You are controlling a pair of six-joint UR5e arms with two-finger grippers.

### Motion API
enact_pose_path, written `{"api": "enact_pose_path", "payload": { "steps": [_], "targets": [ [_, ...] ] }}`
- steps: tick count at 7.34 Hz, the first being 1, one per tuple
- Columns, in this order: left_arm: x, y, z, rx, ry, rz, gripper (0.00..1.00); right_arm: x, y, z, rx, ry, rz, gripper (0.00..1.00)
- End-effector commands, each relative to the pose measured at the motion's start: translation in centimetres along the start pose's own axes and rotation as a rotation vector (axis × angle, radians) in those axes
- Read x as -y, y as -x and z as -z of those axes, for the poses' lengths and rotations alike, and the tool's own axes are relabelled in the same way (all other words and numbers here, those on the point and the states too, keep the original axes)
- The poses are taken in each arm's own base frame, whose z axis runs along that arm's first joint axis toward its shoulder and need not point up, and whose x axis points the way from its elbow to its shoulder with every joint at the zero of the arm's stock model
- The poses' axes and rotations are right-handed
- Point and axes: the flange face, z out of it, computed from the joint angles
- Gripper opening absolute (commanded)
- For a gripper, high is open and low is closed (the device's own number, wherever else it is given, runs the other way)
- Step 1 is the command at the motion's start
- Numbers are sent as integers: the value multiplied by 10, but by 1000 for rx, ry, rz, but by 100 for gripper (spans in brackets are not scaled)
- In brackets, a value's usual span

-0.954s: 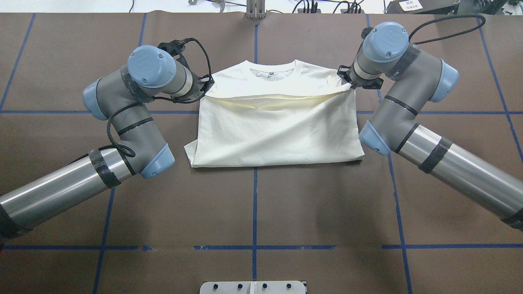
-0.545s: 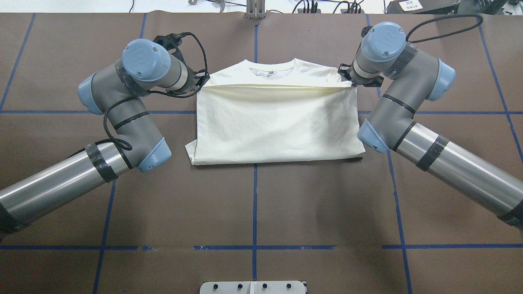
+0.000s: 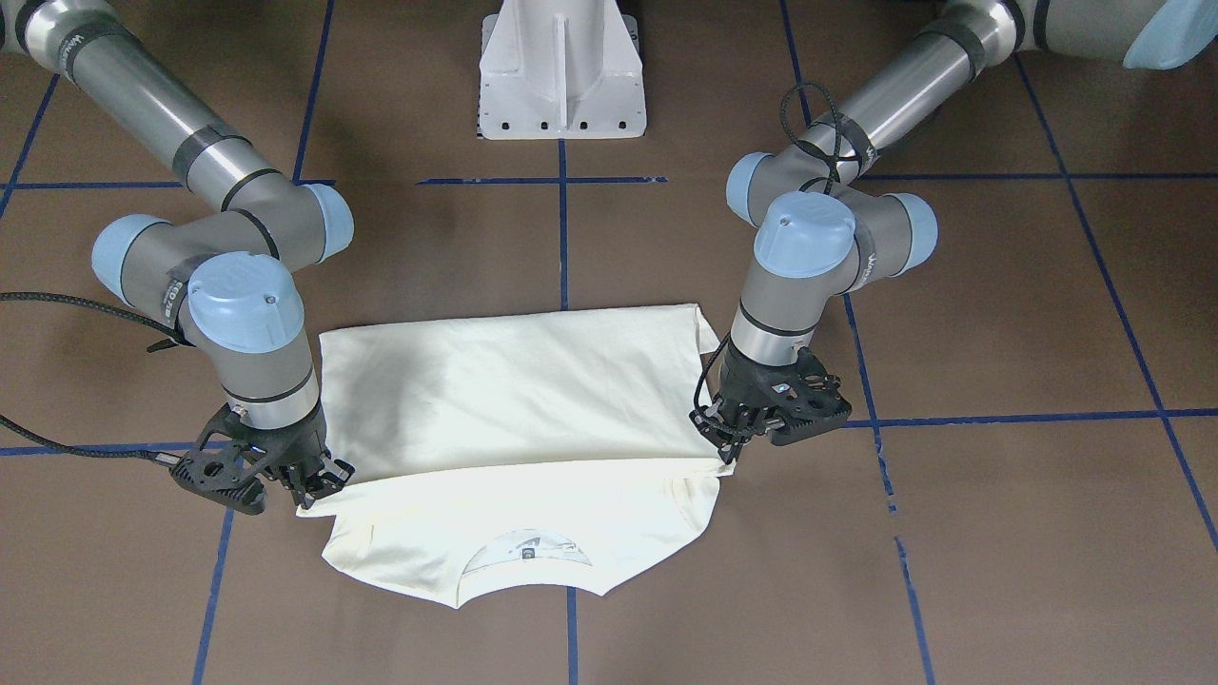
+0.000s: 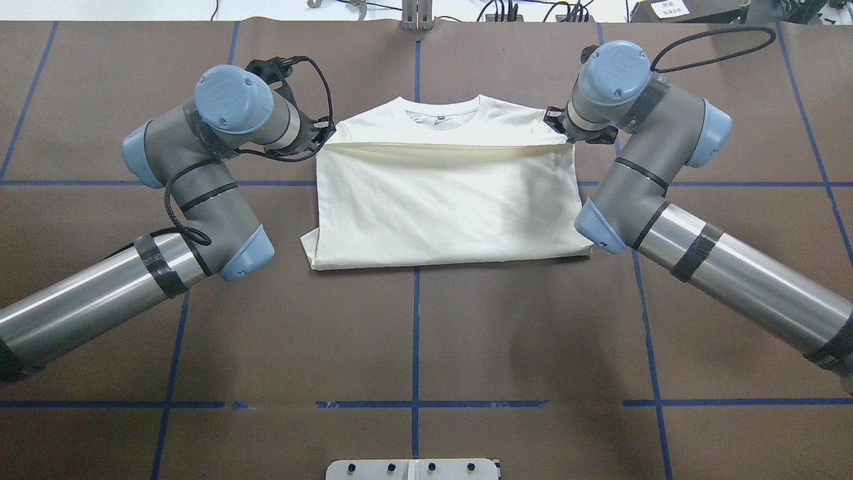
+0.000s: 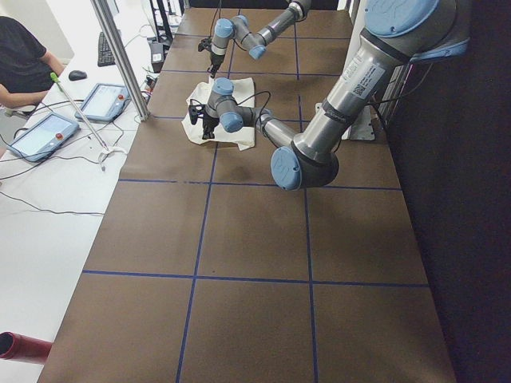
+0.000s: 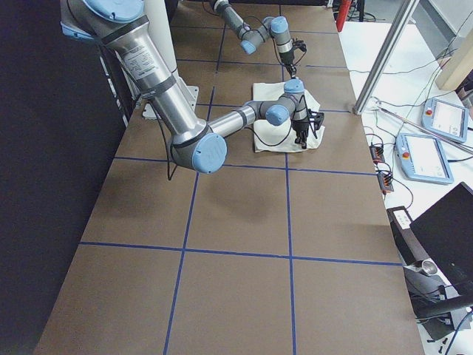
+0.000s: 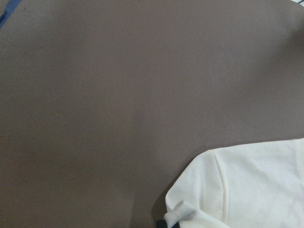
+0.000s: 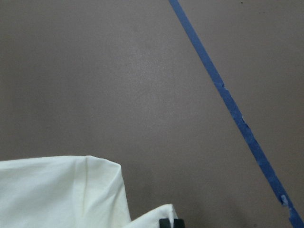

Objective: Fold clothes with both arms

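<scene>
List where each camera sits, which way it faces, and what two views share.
Front-facing: across the table, facing the robot; left arm, right arm, pedestal.
Overhead: behind the robot, looking forward and down; both arms.
Exterior left: table's left end, looking along it; left arm nearest.
Exterior right: opposite end; right arm nearest.
Left wrist: down at table; no arm.
Right wrist: likewise, plus blue tape.
Shared: every view shows the T-shirt.
</scene>
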Motion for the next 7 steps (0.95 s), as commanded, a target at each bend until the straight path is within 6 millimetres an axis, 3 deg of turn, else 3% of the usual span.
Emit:
{"api": "enact_pose_path", "payload": {
  "steps": [1,2,4,5,7],
  "targets": [
    [2,8,-3,9,1,-5,60,0,8,2,3,-15,2,17],
    [2,16,-5,15,2,-4,62,1,17,9,17,-18,-1,35],
    [1,21,-3,10,2,-3,63,5,19,24,50,-7,-9,42],
    [2,15,8,-14,-3,-6,63,-6,8,43,81,19,-13,47],
    [-1,16,17,-30,-4,-4,64,-81,-63,64,115,101,-60,54]
  ]
}}
